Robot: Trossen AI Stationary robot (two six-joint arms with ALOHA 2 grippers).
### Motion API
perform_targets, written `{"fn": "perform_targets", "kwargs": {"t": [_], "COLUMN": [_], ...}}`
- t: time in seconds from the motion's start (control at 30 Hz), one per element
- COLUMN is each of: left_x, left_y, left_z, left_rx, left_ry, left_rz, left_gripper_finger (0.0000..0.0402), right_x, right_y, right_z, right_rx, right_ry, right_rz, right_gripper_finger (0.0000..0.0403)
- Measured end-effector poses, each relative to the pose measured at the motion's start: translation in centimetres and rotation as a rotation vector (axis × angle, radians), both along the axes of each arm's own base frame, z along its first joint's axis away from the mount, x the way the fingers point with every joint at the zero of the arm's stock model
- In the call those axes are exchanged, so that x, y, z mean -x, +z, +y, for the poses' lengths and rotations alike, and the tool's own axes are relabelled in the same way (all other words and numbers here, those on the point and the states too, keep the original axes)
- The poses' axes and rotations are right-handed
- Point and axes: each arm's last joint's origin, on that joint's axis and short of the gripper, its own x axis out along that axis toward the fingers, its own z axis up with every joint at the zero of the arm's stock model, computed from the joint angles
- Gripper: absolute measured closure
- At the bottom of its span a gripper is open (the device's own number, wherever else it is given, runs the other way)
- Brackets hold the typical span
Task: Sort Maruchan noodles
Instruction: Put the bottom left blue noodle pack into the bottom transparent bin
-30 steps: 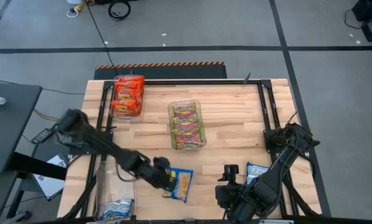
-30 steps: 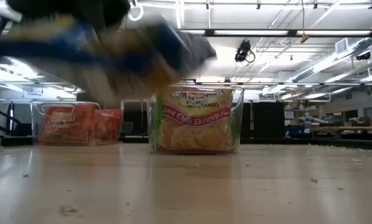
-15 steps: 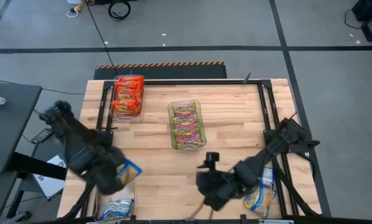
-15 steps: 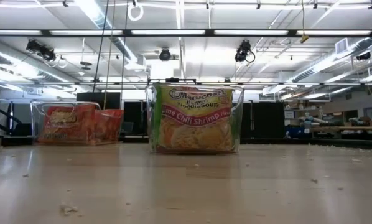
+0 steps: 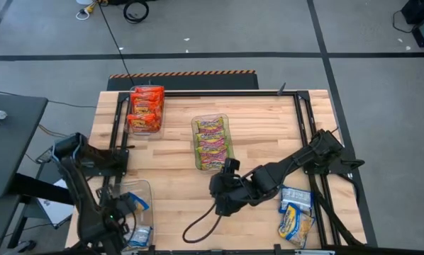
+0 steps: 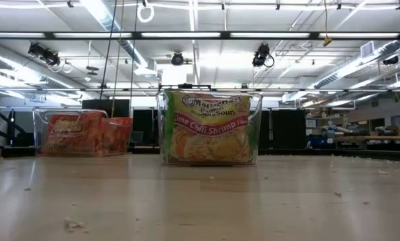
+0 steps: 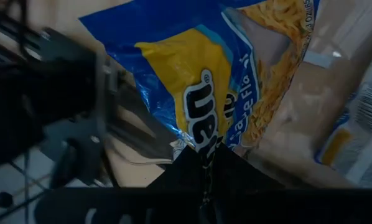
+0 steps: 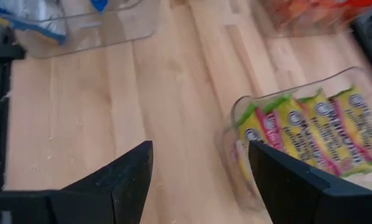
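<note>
Blue packet (image 7: 192,93) clenched by left end effector (image 5: 127,205) | right end effector (image 8: 198,165) spread wide

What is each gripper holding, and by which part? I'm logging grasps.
The left gripper is shut on a blue noodle packet, pinched at its edge, over the near-left bin. The right gripper is open and holds nothing.

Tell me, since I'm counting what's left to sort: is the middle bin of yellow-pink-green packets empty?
No, the high view shows the middle bin filled with a row of yellow-pink-green packets.
</note>
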Motion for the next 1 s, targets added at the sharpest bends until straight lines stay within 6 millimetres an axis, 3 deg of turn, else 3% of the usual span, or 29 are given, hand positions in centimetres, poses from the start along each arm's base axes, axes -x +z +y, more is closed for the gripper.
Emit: {"fn": "perform_targets", "kwargs": {"t": [0.13, 0.27, 0.43, 1.0], "left_x": [-0.5, 0.0, -0.7, -2.2], "left_y": [-1.2, -1.1, -1.5, -1.3], "left_z": [-1.1, -1.1, -2.4, -5.8], "left_rx": [0.037, 0.027, 0.173, 0.523], "left_ry": [0.039, 0.040, 0.015, 0.039], "left_rz": [0.022, 0.019, -0.033, -0.183], "left_gripper_finger": [0.0376, 0.0370, 0.0363, 0.0360], "right_x": [-0.3, -0.5, -0.7, 0.2], "right_y": [-0.1, -0.1, -0.1, -0.2], "right_z": [-0.4, -0.9, -1.3, 0.6], "right_rx": [-0.053, -0.060, -0.075, -0.181], "right_ry": [0.019, 0.013, 0.018, 0.113], "right_rz": [0.030, 0.034, 0.045, 0.096], "right_gripper_finger": [0.0133, 0.0133, 0.0134, 0.0134]}}
